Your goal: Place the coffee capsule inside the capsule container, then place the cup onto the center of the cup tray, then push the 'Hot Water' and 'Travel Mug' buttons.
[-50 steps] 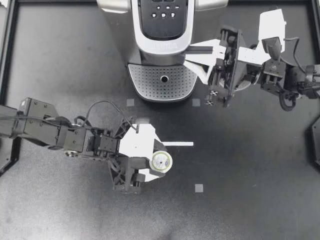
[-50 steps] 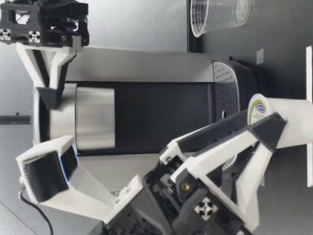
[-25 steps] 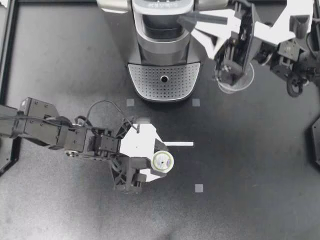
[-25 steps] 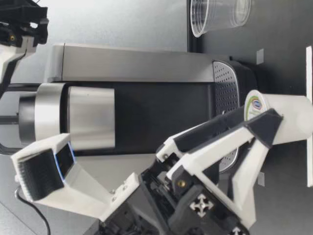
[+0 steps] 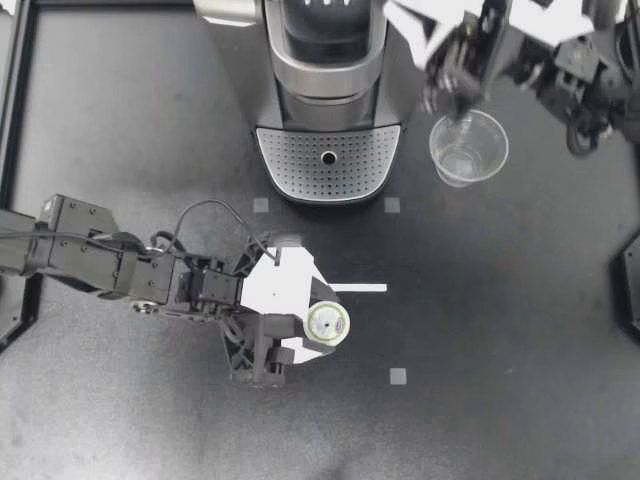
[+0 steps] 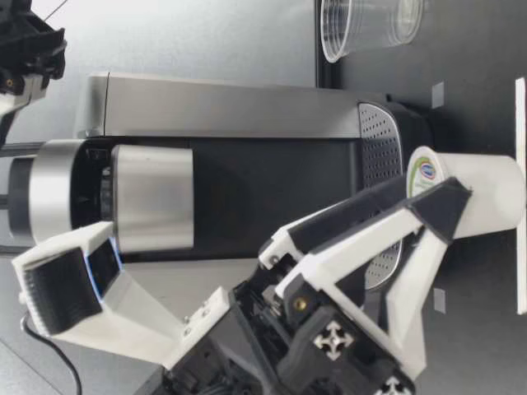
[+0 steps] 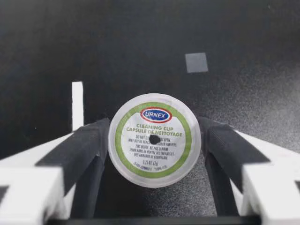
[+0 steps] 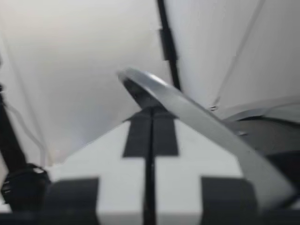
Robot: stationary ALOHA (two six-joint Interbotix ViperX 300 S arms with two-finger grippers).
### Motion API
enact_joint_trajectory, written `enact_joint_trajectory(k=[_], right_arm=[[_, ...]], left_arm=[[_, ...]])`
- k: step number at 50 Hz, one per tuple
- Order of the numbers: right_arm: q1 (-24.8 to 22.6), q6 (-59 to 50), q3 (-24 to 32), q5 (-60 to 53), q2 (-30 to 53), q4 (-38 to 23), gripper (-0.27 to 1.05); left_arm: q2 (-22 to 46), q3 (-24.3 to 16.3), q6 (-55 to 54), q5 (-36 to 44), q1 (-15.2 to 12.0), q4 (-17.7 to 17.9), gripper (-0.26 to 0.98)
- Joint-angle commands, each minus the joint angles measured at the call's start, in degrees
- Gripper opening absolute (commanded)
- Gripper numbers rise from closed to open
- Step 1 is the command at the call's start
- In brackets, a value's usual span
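My left gripper (image 5: 322, 326) is shut on a coffee capsule (image 5: 327, 324) with a green-rimmed foil lid, holding it low over the table in front of the coffee machine (image 5: 330, 70). In the left wrist view both dark fingers (image 7: 89, 140) press the capsule (image 7: 154, 140) from two sides. My right gripper (image 5: 405, 15) is shut, high beside the machine's raised head. In the right wrist view the silver handle (image 8: 201, 122) lies across its fingertips (image 8: 150, 117). A clear plastic cup (image 5: 468, 148) stands right of the perforated cup tray (image 5: 290, 160).
White tape marks (image 5: 357, 288) and small grey squares (image 5: 398, 376) lie on the black table. In the low view the machine (image 6: 247, 107) fills the middle, with the cup (image 6: 362, 25) beyond it. A black frame borders the table.
My right gripper has risen and moved back with the machine's handle, and the machine's head has tipped open. The cup is now uncovered in the top view. My left gripper has hardly moved.
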State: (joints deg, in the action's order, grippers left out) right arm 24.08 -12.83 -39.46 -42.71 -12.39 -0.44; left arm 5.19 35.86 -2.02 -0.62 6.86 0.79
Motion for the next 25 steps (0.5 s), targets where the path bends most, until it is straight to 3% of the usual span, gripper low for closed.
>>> enact_joint_trajectory(k=[1, 25], right_arm=[[2.7, -0.2, 2.1, 0.9, 0.2, 0.3, 0.06], [8.3, -0.1, 5.0, 2.4, 2.5, 0.2, 0.06]], left_arm=[[-1.8, -1.4, 0.1, 0.5, 0.0, 0.1, 0.46], [-2.0, -2.2, 0.3, 0.5, 0.1, 0.0, 0.46]])
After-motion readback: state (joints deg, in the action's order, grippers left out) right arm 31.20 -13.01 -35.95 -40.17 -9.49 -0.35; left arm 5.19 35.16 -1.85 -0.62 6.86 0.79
